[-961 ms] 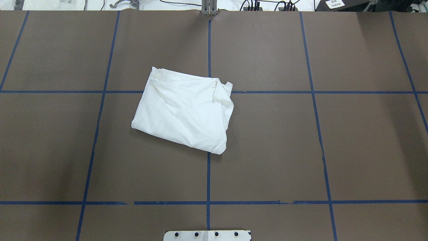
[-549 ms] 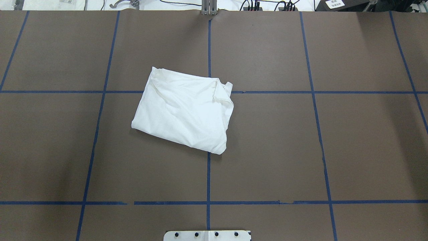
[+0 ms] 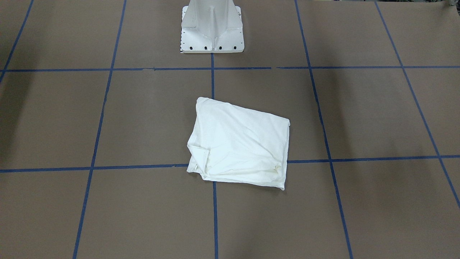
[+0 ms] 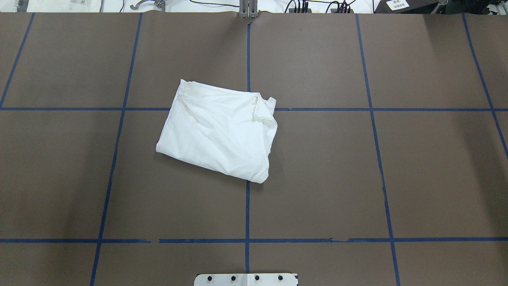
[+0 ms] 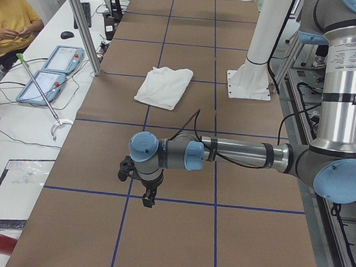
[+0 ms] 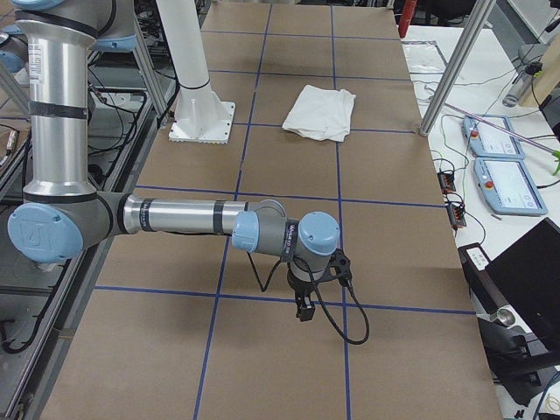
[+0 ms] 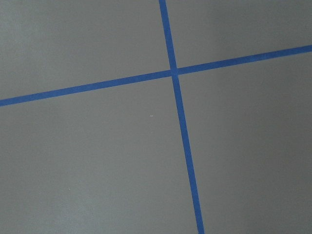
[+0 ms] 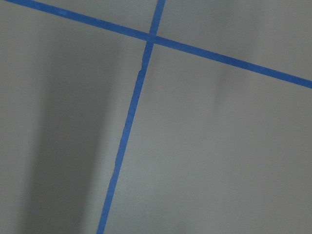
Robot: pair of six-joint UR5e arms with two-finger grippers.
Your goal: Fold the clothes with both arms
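The white metal pedestal base stands at the table's near edge, midway along it. The silver-grey tubular left arm extends low and level over the table's left end. Its black two-finger left gripper points down above a crossing of the blue tape lines and touches nothing. The silver-grey tubular right arm is posed likewise over the right end, with the black two-finger right gripper hanging above bare surface. These views do not show whether either gripper's fingers are spread or pressed together.

The white cotton T-shirt lies near the centre of the brown paper-covered table. It is folded into a rough rectangle, skewed to the table edges, and covers one tape crossing. It is well apart from both grippers. Loose layered hems show at its far right corner.

Beyond the far edge, black cables lie on a white bench.
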